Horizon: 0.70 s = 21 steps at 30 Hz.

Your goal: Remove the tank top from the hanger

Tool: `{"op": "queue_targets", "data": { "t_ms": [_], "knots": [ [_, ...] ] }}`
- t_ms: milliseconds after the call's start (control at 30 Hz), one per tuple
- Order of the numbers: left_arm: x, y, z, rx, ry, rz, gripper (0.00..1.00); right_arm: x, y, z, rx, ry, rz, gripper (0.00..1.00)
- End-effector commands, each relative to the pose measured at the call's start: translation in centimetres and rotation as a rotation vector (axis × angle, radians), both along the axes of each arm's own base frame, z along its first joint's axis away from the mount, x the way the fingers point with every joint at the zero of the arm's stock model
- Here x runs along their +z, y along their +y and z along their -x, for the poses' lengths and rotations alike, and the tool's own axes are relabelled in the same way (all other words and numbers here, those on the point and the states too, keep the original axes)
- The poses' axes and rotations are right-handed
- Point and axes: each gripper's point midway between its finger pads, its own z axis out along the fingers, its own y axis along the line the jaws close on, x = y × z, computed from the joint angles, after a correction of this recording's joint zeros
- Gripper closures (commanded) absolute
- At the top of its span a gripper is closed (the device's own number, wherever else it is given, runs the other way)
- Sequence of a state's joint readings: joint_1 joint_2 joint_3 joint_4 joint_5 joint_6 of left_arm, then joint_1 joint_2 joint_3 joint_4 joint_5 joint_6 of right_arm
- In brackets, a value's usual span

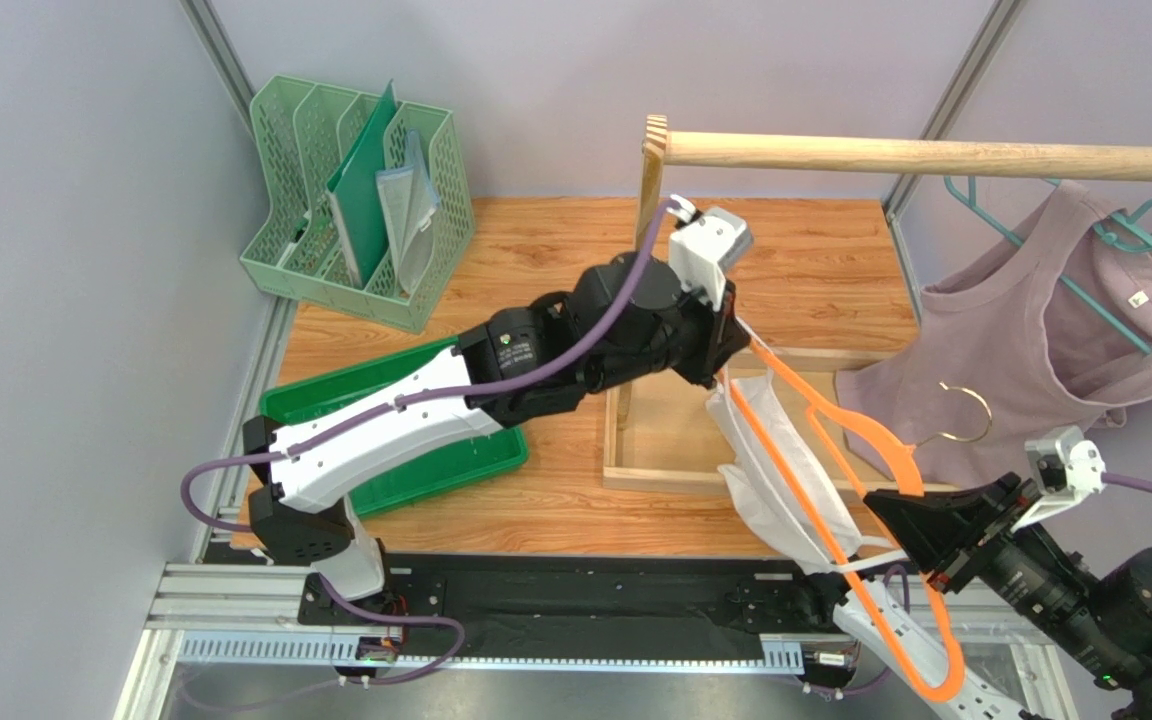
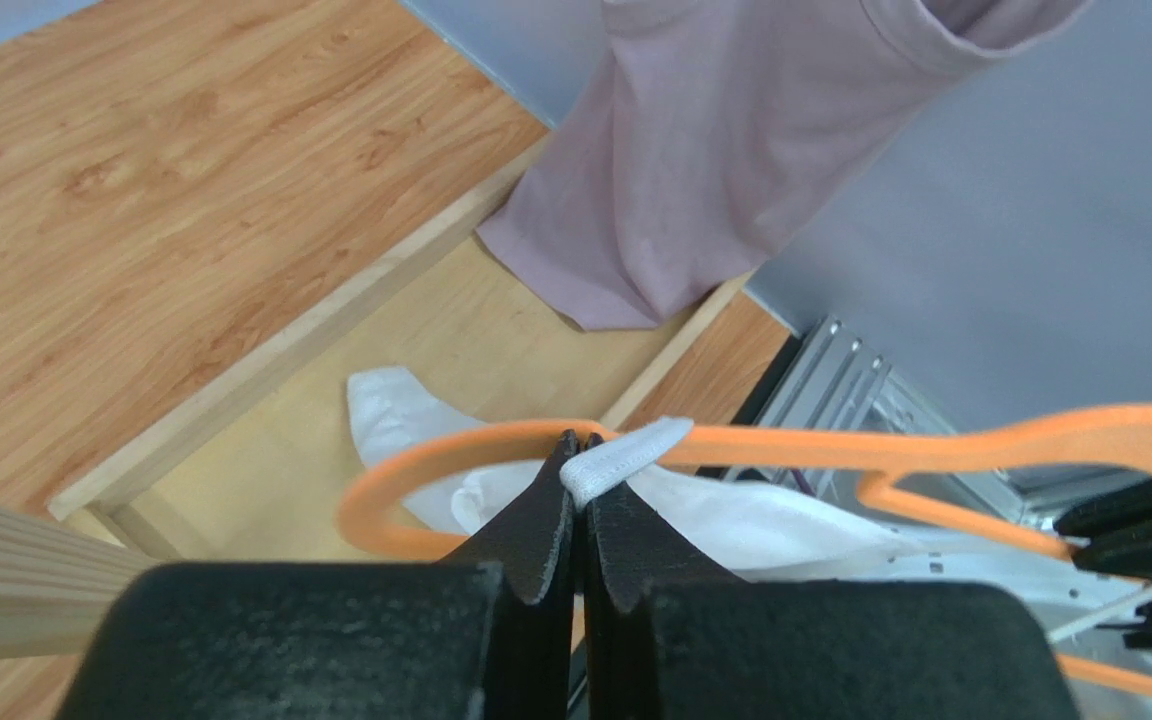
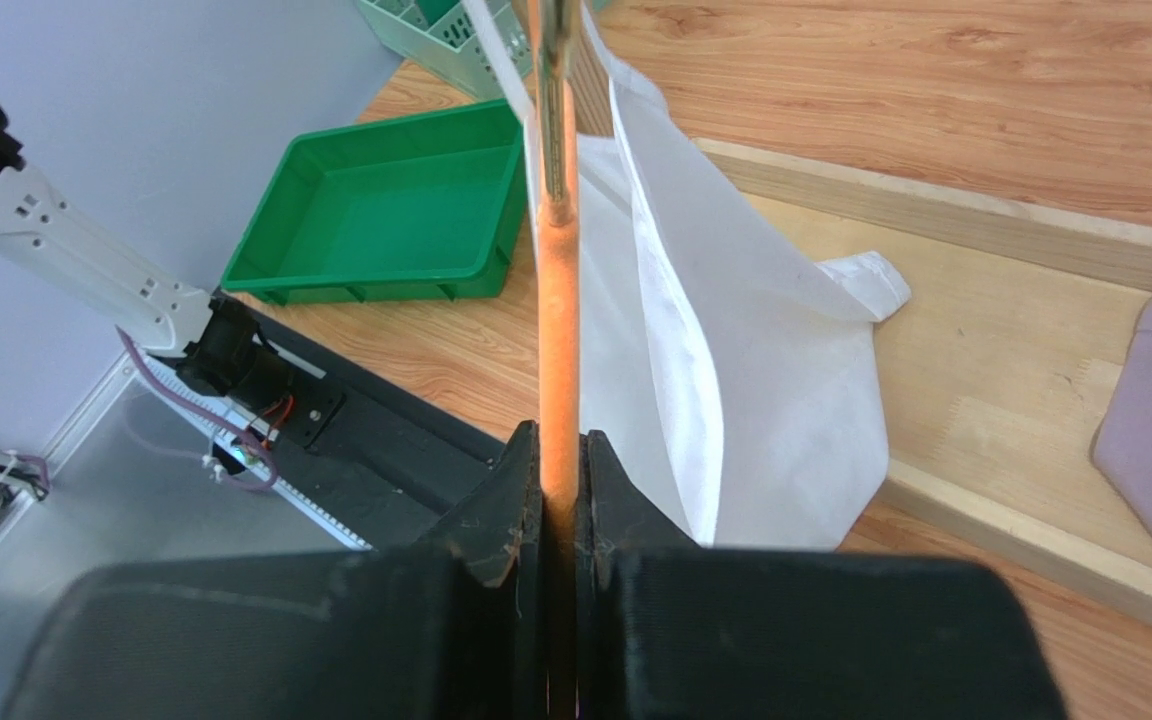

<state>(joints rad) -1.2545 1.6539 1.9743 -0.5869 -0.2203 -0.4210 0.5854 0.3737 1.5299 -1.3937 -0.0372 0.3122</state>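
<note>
A white tank top [image 1: 778, 480] hangs on an orange hanger [image 1: 845, 428] held over the wooden tray [image 1: 657, 450]. My left gripper [image 1: 729, 323] is shut on the tank top's white strap [image 2: 624, 456] at the hanger's upper end. My right gripper [image 1: 920, 525] is shut on the orange hanger [image 3: 557, 285] near its neck, low at the right. In the right wrist view the white tank top [image 3: 732, 390] drapes to the right of the hanger. In the left wrist view the hanger [image 2: 838, 447] runs across behind my fingertips.
A mauve tank top [image 1: 1018, 338] hangs on a teal hanger [image 1: 1138, 240] from the wooden rail [image 1: 913, 153] at the right. A green tray [image 1: 387, 428] lies at the left. A light green file rack [image 1: 361, 195] stands at the back left.
</note>
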Motion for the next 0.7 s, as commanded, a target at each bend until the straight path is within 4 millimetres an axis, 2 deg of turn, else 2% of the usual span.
{"op": "queue_targets", "data": {
  "t_ms": [0,300,567,667],
  "knots": [
    [3.3,2.1,-2.0,0.046,0.025,0.091,1.0,-6.5,-1.2,4.2,0.046,0.236,0.078,1.0],
    [2.8,3.3,-3.7,0.123,0.011,0.066,1.0,-6.2,-2.1,5.1,0.022,0.185,0.031,1.0],
    [1.3,3.6,-4.0,0.147,0.028,0.041,1.0,-4.4,-4.9,4.8,-0.143,0.121,-0.082,1.0],
    [0.7,3.5,-3.9,0.149,0.034,0.034,1.0,-4.3,-5.5,4.2,-0.205,0.13,-0.139,1.0]
  ]
}}
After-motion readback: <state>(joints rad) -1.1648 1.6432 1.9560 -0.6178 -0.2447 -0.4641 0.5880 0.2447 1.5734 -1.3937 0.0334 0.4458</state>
